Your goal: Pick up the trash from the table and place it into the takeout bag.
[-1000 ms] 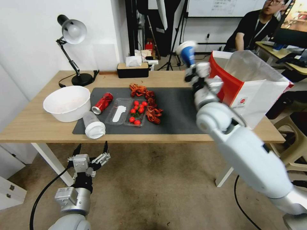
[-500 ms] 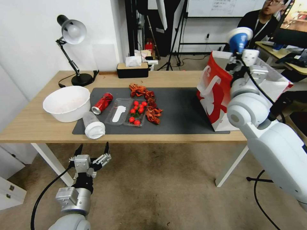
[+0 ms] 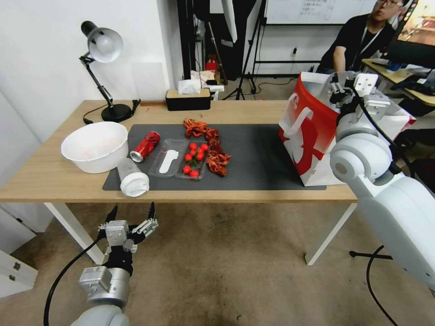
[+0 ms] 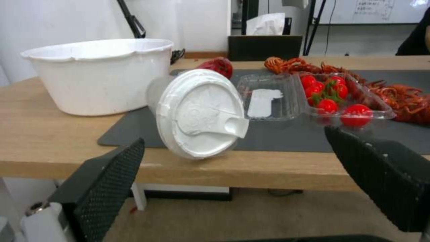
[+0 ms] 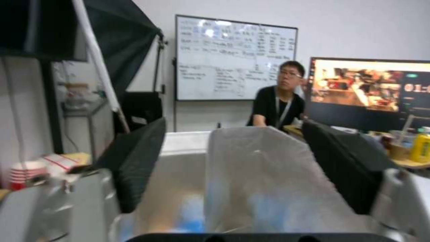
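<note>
Right gripper point(image 3: 346, 86) at two o'clock in the head view, poised over the open mouth of the takeout bag point(image 3: 312, 131), fingers spread wide and holding nothing. From the right wrist view, two dark fingers point(image 5: 136, 161) parted on either side of the bag's silvery lining point(image 5: 260, 174), with a blurred blue patch down inside; cannot tell what it is. Bag upright at the three o'clock end of the table point(image 3: 50, 176), red panel and white handle facing the mat point(image 3: 253, 158), one corner resting on the mat's edge.

Left gripper point(image 3: 130, 217) low at seven o'clock, below the table's near edge and apart from it, fingers open and empty. Directly ahead of it in the left wrist view, the clear cup with white lid point(image 4: 199, 112) lying on its side, lid toward the gripper, partly on the mat and partly on bare wood at the near edge.

White bowl point(image 3: 95, 146) at nine o'clock on bare wood, just beside the mat. Red drink can point(image 3: 145, 146) tipped over on the mat between bowl and clear tray point(image 3: 168, 157). Cherry tomatoes point(image 3: 194, 158) in the adjoining tray compartment, crayfish shells point(image 3: 209, 144) strewn just beside them toward the mat's centre. Desk lamp point(image 3: 102, 68) at eleven o'clock, tissue box point(image 3: 188, 97) at twelve along the far edge.
</note>
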